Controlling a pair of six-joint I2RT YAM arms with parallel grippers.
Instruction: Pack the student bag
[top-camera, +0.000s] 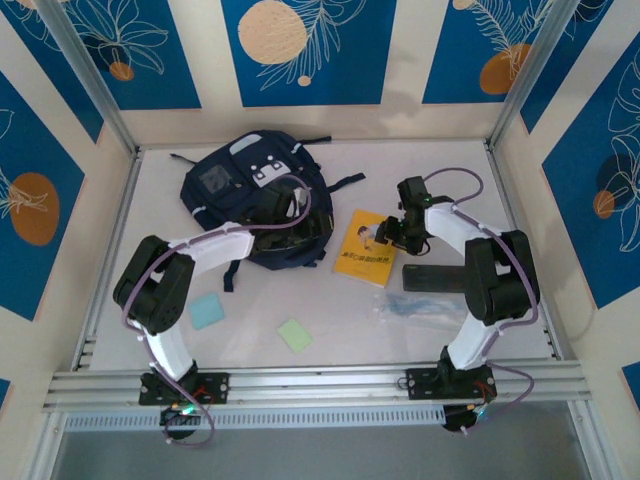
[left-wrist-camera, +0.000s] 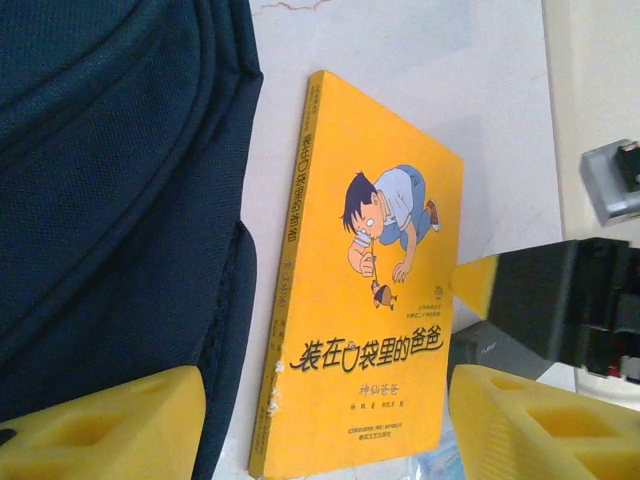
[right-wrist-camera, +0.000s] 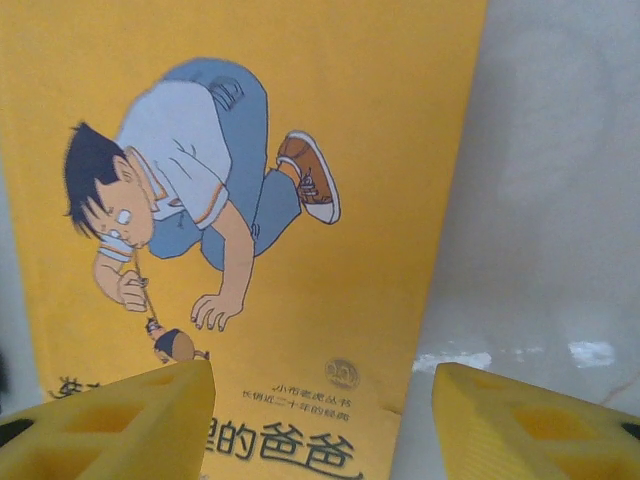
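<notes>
The student bag (top-camera: 255, 195), navy with grey patches, lies at the back left of the table; its dark fabric (left-wrist-camera: 110, 200) takes up the left of the left wrist view. A yellow book (top-camera: 363, 248) with a cartoon boy on its cover lies flat just to its right. My left gripper (top-camera: 290, 215) hangs open over the bag's right side, its yellow fingers (left-wrist-camera: 100, 430) wide apart above the bag edge and the book (left-wrist-camera: 370, 300). My right gripper (top-camera: 388, 235) is open low over the book (right-wrist-camera: 260, 200), one finger over the cover, the other (right-wrist-camera: 530, 430) over bare table.
A black oblong case (top-camera: 435, 277) lies right of the book, with clear plastic (top-camera: 410, 305) just in front of it. A blue sticky note (top-camera: 207, 311) and a green one (top-camera: 295, 335) lie near the front. Walls enclose the white table (top-camera: 450, 170).
</notes>
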